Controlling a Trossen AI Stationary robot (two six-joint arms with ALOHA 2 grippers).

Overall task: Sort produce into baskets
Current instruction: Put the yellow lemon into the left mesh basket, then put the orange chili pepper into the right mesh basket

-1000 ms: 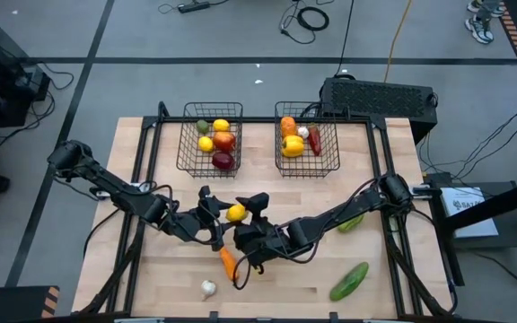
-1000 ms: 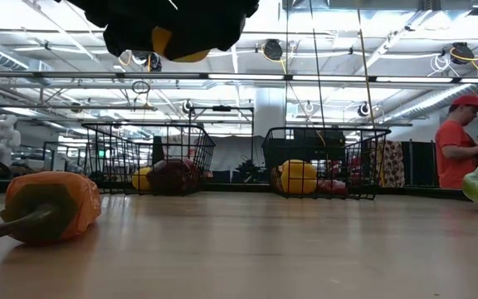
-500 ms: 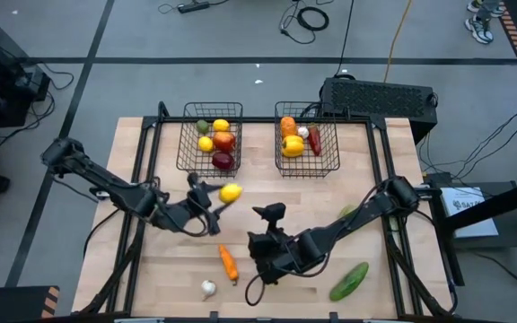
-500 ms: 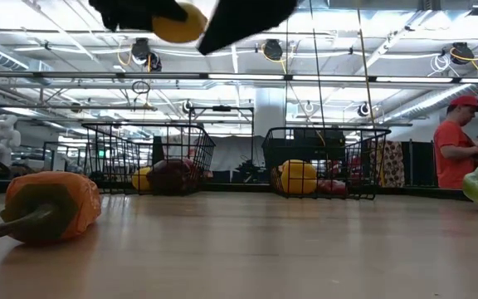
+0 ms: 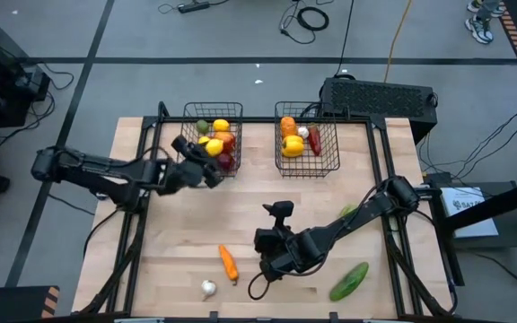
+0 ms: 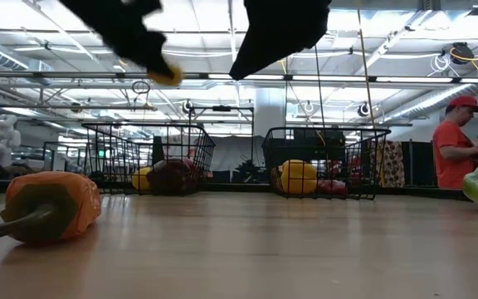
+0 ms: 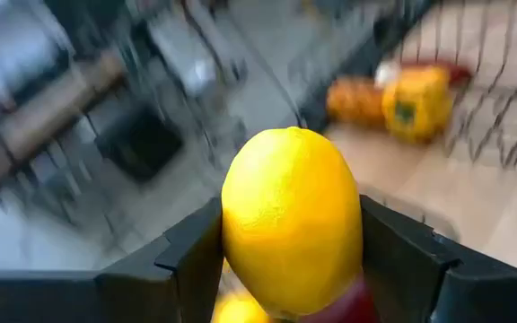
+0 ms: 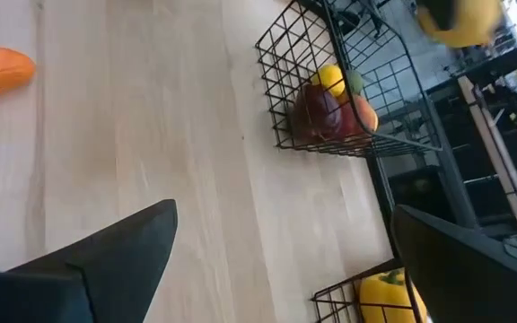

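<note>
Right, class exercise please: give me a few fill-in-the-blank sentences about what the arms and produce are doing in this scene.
1. The left gripper is shut on a ____.
2. It hangs over the ____ basket.
3. The right gripper is ____, above bare wood.
4. The orange pepper lies beside the white ____ on the table.

Missing words: lemon; left; open; garlic

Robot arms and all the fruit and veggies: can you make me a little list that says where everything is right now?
left gripper: shut on the lemon, over the left basket
right gripper: open, empty, above the table middle
left basket: lemons, red apples, a lime
right basket: yellow pepper, orange pieces, a red chilli, something white
orange pepper: lying on the table, near the front
garlic: on the table, by the orange pepper
cucumber: on the table, front right
</note>
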